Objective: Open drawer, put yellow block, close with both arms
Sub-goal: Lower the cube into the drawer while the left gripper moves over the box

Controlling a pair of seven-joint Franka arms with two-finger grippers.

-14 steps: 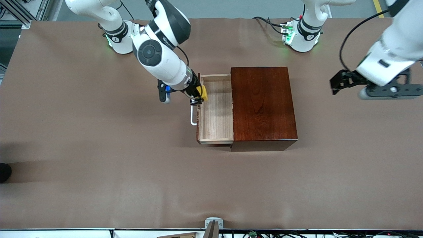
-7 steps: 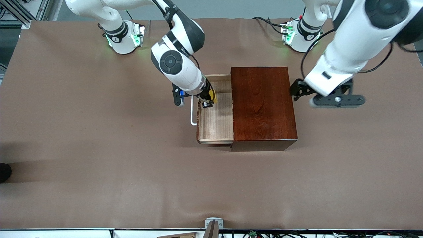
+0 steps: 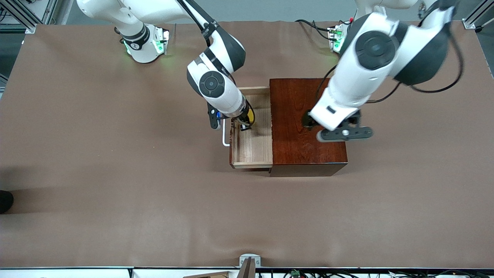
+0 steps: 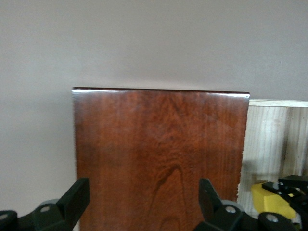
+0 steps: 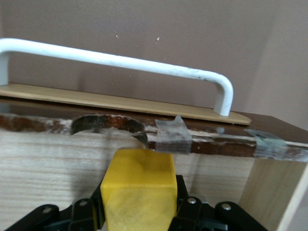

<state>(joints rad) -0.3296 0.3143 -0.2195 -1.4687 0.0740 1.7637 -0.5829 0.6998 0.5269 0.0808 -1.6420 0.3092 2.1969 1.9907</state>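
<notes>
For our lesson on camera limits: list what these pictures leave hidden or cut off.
- Front view: the yellow block is mostly hidden by the right gripper.
- Front view: the left gripper is largely hidden by its own wrist.
- Left wrist view: the drawer is cut off at the edge.

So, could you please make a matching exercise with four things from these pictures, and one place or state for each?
Things:
1. yellow block
2. drawer
3. left gripper
4. handle

States:
A. open, over the dark wooden box
B. white, on the drawer front
C. pulled out of the box
D. held by the right gripper over the drawer

Pairs: 1-D, 2-C, 3-A, 4-B
</notes>
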